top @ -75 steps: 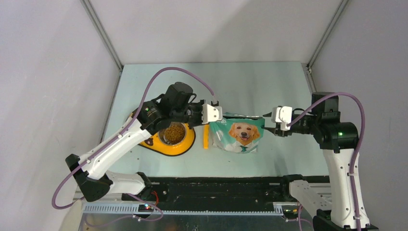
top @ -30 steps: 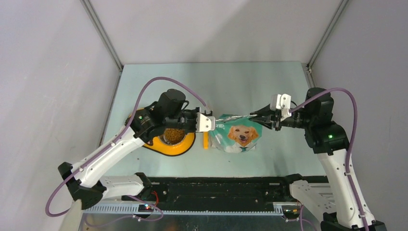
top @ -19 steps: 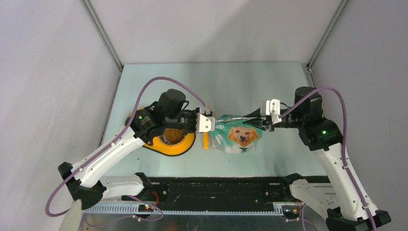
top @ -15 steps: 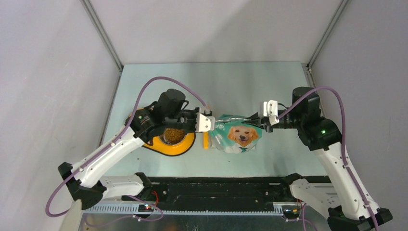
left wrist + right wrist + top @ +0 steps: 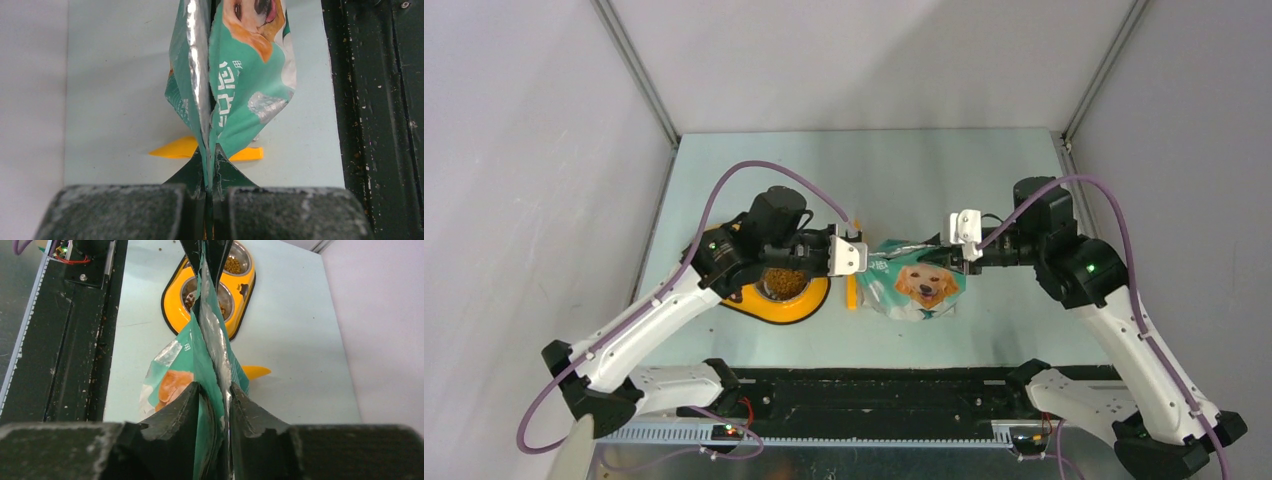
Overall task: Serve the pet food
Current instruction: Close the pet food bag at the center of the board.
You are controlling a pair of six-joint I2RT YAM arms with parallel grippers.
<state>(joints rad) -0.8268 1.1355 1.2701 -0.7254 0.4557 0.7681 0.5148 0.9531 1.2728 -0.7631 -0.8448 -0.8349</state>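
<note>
The green-and-white dog-picture bag (image 5: 921,280) stands on the table, its top edge stretched between both grippers. My left gripper (image 5: 861,252) is shut on the bag's left top corner (image 5: 206,165). At the right end of that edge, the fingers of my right gripper (image 5: 951,243) are closing on the folded bag edge (image 5: 210,375). The pet food (image 5: 784,281) lies as brown kibble in a steel bowl of the yellow feeder (image 5: 816,300), left of the bag. More kibble (image 5: 232,264) shows in the right wrist view.
An orange scoop (image 5: 852,293) lies flat on the table between the feeder and the bag. A black rail (image 5: 874,385) runs along the near edge of the table. Grey walls close in the table's sides and back.
My right arm has slid left along the bag's top edge; its jaws are closing on the edge. My left gripper has kept its hold while moving slightly toward the near edge of the table.
</note>
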